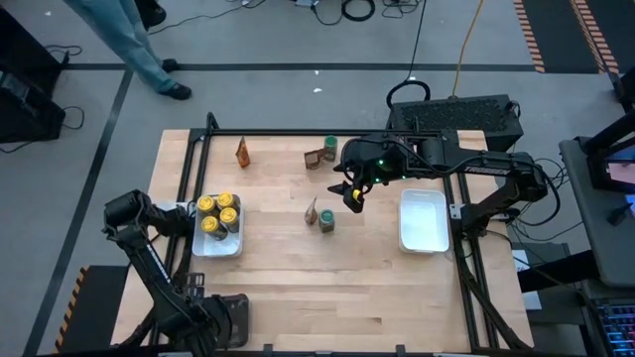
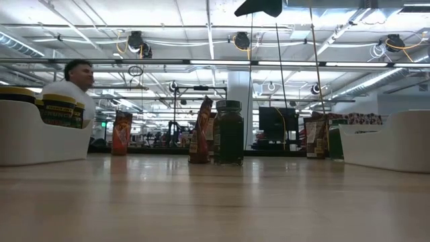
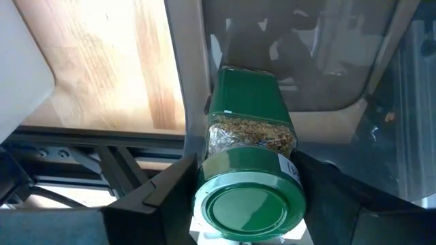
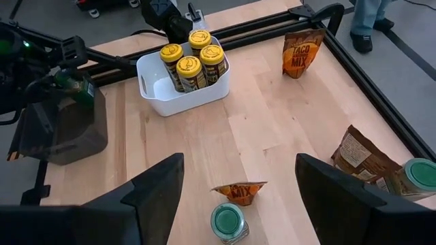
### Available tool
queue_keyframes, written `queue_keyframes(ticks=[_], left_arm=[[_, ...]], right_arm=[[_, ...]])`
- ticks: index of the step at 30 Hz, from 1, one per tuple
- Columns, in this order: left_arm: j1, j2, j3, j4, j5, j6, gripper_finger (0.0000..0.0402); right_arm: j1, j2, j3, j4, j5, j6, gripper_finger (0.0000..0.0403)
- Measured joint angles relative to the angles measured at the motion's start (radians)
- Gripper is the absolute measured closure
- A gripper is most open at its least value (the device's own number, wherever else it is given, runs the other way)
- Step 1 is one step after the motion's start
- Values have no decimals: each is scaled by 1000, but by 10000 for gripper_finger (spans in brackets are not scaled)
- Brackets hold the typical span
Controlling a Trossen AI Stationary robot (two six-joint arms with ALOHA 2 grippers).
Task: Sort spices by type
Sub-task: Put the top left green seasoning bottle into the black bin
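My left gripper (image 3: 248, 190) is shut on a green-lidded spice jar (image 3: 251, 136) over the dark grey tray (image 3: 340, 75) at the table's near-left corner; the right wrist view shows that jar (image 4: 73, 85) and the tray (image 4: 61, 133). My right gripper (image 1: 352, 194) hangs open above the table's middle, over another green-lidded jar (image 4: 227, 222) and a brown-orange packet (image 4: 238, 192) standing beside it. Several yellow-lidded jars (image 1: 219, 215) stand in the left white tray (image 1: 216, 248). A third green-lidded jar (image 1: 330, 145) and two packets (image 1: 317, 159) (image 1: 242, 152) stand near the far edge. My left gripper pinches the green-lidded jar between its two fingers (image 3: 160, 194), which lie on opposite sides of the jar at its lid end (image 3: 204, 201). The lid (image 3: 248, 207) faces the wrist and the jar's base points away, toward the tray. The jar is lifted clear.
The right white tray (image 1: 422, 220) sits at the table's right side with nothing in it. A black metal frame (image 1: 189, 169) runs along the table's edges. A person (image 2: 70, 84) shows in the room behind, and a person's legs (image 1: 129, 45) beyond the far-left corner.
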Motion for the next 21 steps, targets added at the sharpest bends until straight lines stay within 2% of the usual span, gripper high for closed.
queue_keyframes(ticks=[12, 21], left_arm=[[0, 0, -1, 0, 1, 22, 177], [10, -21, -2, -36, 27, 29, 96]], right_arm=[[-2, 0, 0, 0, 0, -4, 138], [-2, 0, 0, 1, 1, -12, 138]])
